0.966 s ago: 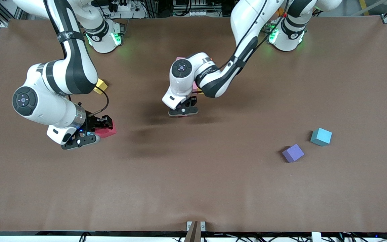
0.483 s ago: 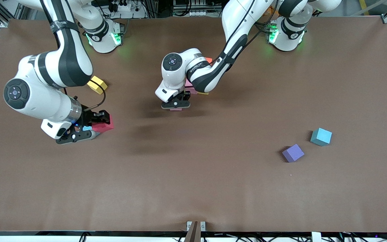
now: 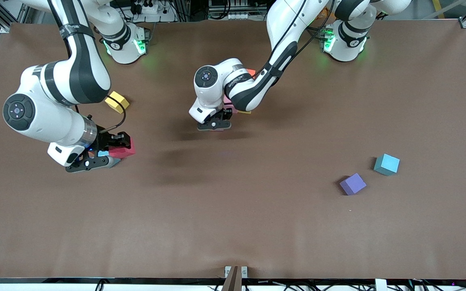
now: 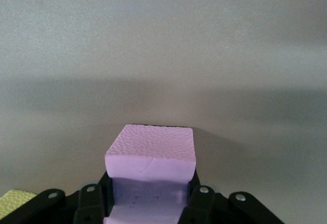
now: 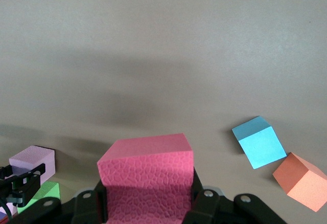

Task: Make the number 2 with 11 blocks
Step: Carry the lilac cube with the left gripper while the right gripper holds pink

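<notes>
My right gripper (image 3: 115, 152) (image 5: 148, 203) is shut on a pinkish-red block (image 3: 123, 150) (image 5: 148, 175) over the right arm's end of the table. My left gripper (image 3: 214, 124) (image 4: 150, 203) is shut on a pale lilac block (image 4: 150, 157) low over the table's middle. Loose blocks lie about: yellow (image 3: 116, 102), purple (image 3: 353, 184), teal-blue (image 3: 386, 163). The number 2 is hidden; only edges of pink, orange-red and yellow blocks peek out from under the left arm.
In the right wrist view a teal-blue block (image 5: 259, 142) and an orange block (image 5: 301, 180) lie close by, and a green block (image 5: 43, 191) lies by the left gripper. Bare brown tabletop (image 3: 233, 226) stretches toward the front camera.
The left gripper carried its lilac block toward the robots' bases. The right arm rose slightly with the pinkish-red block.
</notes>
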Robot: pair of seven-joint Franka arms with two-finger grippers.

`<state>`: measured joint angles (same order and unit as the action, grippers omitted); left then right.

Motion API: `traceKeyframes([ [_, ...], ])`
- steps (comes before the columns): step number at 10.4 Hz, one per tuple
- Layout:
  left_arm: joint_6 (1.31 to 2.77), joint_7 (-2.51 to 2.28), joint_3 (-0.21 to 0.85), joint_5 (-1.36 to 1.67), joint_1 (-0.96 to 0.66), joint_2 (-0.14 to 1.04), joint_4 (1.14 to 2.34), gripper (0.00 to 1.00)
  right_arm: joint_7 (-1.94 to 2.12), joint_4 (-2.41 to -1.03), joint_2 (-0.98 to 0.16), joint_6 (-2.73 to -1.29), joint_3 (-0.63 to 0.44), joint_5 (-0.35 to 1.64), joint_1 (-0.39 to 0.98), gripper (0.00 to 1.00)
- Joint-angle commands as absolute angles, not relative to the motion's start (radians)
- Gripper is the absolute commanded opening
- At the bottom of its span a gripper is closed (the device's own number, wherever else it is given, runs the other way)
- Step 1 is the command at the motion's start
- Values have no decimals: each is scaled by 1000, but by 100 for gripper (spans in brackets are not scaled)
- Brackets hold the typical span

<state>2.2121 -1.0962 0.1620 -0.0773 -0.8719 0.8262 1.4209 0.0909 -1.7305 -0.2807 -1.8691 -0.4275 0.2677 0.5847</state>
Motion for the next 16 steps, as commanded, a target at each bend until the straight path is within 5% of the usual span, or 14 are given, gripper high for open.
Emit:
traceKeyframes([
  [1,2195,-1085,156,-54,-884,828,1414,23,75,-1750,-259,-1868,-419,249,578,31],
  [16,2201,-1060,158,-28,-907,851,1407,26,75,-1752,-256,-1845,-419,249,569,31],
])
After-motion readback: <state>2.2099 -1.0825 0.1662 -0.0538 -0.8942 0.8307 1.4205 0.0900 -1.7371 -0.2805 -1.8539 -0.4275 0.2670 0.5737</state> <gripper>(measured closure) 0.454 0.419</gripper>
